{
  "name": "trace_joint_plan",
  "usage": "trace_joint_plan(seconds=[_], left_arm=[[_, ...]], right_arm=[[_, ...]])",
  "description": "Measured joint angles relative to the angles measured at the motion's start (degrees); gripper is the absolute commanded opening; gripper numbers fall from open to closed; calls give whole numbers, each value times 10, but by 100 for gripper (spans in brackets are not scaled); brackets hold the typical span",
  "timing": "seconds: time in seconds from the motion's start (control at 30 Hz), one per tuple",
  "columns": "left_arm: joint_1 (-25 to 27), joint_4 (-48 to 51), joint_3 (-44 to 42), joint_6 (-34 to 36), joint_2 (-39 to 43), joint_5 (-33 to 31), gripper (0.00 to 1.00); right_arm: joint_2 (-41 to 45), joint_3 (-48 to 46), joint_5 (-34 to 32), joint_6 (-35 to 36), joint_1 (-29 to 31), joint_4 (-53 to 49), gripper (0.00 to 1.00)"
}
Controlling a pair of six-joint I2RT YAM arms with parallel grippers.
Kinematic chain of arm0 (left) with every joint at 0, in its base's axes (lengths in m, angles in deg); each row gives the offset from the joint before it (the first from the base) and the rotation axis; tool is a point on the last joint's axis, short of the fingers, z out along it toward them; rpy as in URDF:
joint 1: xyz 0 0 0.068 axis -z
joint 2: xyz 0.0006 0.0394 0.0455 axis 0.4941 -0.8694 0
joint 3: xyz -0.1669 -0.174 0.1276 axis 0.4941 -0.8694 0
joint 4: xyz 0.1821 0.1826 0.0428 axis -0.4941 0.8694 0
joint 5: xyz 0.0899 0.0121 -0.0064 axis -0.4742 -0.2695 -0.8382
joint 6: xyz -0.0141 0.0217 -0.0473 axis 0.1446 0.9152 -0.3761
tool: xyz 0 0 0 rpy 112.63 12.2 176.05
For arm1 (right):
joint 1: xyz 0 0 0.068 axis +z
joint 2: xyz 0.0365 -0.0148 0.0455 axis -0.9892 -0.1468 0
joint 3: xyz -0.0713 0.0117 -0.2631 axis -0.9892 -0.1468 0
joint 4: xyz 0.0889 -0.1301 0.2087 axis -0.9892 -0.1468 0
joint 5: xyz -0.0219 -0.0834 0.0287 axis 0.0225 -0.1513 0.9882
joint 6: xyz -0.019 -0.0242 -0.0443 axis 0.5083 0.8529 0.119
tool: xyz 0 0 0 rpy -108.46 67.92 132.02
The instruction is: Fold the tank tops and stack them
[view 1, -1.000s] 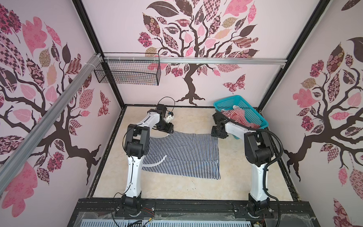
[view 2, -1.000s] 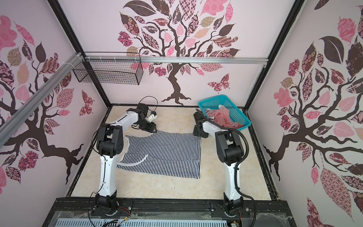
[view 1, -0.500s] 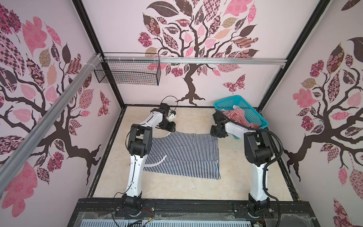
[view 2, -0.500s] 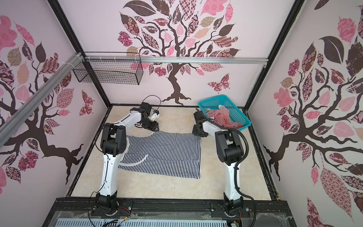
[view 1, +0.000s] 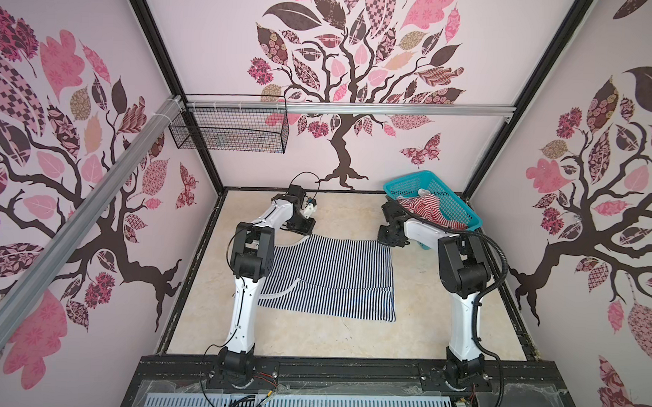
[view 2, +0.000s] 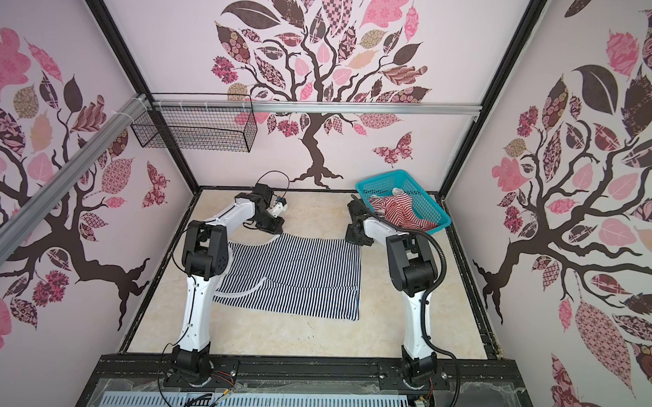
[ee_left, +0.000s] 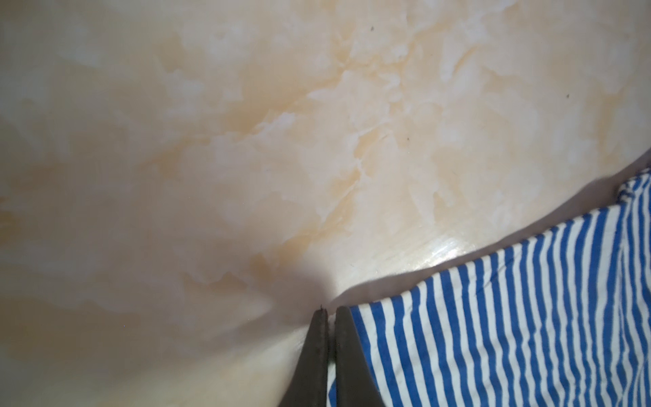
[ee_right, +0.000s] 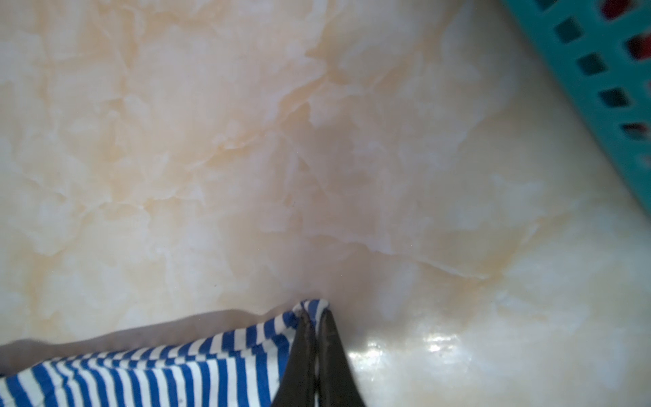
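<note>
The left gripper [ee_left: 331, 312] and right gripper [ee_right: 317, 313] are each pinching the far edge of the navy-and-white tank top [view 1: 333, 271]. Its body is lying nearward of both jaws, with the long axis running between them.

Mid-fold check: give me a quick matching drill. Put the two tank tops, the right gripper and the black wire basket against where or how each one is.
Things
1. navy-and-white tank top
2. red-and-white tank top
3. right gripper
4. black wire basket

Places and states
a. hanging from the metal rail by the back wall
b. shut on a far corner of the navy-and-white tank top
c. spread on the table
d. bunched in the teal mesh basket

Pairs: 1-c; 2-d; 3-b; 4-a
</note>
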Motion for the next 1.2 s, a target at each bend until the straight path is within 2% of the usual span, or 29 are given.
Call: trace_joint_plan(seconds=[0.13,0.43,0.77,1.2], left_arm=[[0,-3,-9,0,7,5,5],[0,-32,-127,1,123,11,4],[0,-65,-206,2,195,17,4],[0,-87,-325,17,280,15,4]], right_arm=[[25,-33,3,0,0,13,0],[155,-137,34,-9,0,41,0],[219,-205,68,-19,4,63,0],[323,-310,76,-35,19,81,0]])
